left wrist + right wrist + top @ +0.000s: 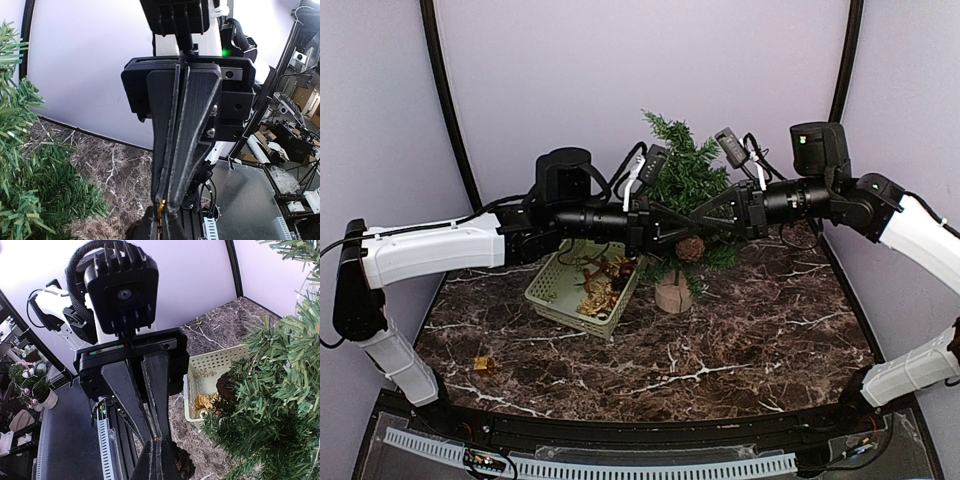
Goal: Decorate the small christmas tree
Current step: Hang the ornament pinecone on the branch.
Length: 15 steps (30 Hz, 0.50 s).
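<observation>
both l gripper (pixel 681 228), r gripper (pixel 706 222) tips beside tree (pixel 685 170)

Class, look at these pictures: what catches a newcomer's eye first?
The left gripper and right gripper meet tip to tip in mid-air, both shut, a pinecone dangling from their tips. Right behind stands the tree; left of its base sits a basket of gold ornaments.

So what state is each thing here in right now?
Left claw: shut, tip to tip with the other.
Right claw: shut on a gold thread.
Pinecone: dangling just under the claws.
Tree: standing upright.
Basket: open-topped, holding gold ornaments.
Gold trinket: lying loose on the table.
</observation>
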### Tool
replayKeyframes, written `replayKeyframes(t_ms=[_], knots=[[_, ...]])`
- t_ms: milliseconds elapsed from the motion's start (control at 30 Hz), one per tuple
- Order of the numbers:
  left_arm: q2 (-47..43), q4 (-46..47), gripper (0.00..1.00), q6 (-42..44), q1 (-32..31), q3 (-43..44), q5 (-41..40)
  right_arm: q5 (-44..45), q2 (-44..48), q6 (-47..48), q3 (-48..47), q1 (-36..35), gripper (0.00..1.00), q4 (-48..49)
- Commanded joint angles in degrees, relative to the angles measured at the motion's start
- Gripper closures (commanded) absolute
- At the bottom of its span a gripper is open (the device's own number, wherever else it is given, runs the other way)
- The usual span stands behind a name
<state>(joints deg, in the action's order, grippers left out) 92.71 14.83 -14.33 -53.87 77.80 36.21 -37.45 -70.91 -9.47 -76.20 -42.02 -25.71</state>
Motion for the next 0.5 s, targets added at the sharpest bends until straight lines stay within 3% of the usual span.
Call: replayKeyframes(t_ms=[0,467], knots=[[-3.15,2.70,0.93,-0.60,-0.11,-0.52,1.51,1.00,1.02,0.47,-0.44,-0.56,1.00,1.63],[-4.60,3.84,0.99,-0.88,-0.13,-2.26,0.95,2.37,1.42,0.73,-0.08,-0.65,1.00,1.31]])
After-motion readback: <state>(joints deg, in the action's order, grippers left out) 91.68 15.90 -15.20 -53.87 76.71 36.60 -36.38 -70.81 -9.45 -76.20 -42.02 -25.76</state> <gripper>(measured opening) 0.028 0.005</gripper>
